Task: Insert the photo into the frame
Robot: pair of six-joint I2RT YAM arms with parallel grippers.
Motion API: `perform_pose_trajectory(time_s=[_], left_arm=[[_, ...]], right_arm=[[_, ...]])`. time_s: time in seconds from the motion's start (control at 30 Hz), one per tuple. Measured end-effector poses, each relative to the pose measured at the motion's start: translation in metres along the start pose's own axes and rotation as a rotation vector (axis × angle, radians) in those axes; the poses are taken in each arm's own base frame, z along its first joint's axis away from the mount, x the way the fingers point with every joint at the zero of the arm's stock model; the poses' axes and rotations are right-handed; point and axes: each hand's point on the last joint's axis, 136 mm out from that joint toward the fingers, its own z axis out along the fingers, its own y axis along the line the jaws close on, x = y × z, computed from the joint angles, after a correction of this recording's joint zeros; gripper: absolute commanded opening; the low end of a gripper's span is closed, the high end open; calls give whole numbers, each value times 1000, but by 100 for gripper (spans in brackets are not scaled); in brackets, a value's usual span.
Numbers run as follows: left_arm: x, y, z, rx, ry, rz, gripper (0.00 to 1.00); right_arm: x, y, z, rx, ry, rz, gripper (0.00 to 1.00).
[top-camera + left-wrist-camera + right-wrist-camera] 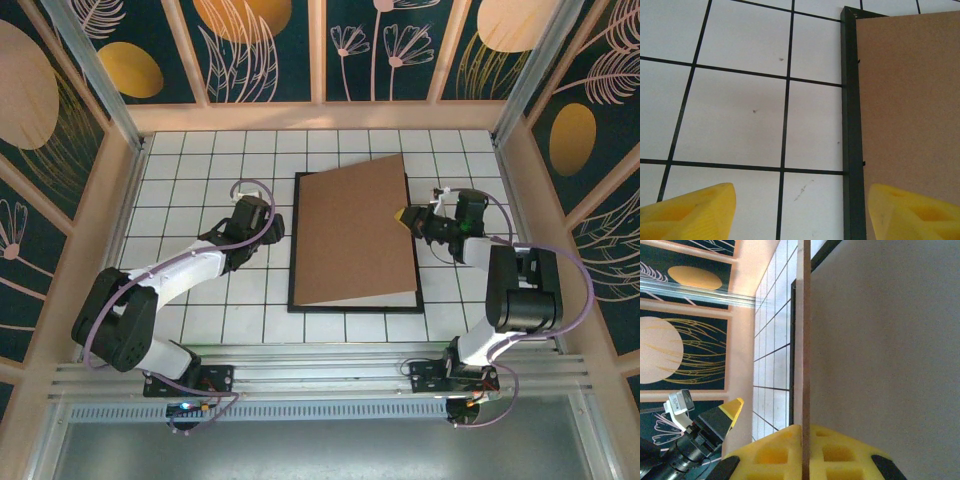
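The black frame [352,306] lies flat in the middle of the tiled table. A plain brown backing board [355,230] slants over it, its right side lifted. My right gripper [408,218] is shut on the board's right edge. In the right wrist view the board [806,340] stands edge-on between the yellow pads [775,455]. My left gripper [262,222] is open just left of the frame. Its fingers [695,210] are in the air over the tiles. The photo's picture is hidden. A white strip [360,297] shows under the board's near edge.
Wooden walls with dark leaf panels close in the table on the left, far and right sides. White tiles with black grid lines [200,160] lie bare to the left and right of the frame. An aluminium rail [320,375] runs along the near edge.
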Motion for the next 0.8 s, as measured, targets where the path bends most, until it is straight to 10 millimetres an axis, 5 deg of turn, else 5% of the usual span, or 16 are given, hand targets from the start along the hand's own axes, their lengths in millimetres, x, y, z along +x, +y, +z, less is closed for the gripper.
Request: perform_pose_trajectory(time_s=[0.37, 0.8], left_arm=[[5, -19, 4, 99, 33, -28, 77], [20, -42, 22, 220, 96, -70, 87]], right_arm=[[4, -40, 12, 231, 0, -37, 55], [-18, -67, -8, 580, -28, -184, 66]])
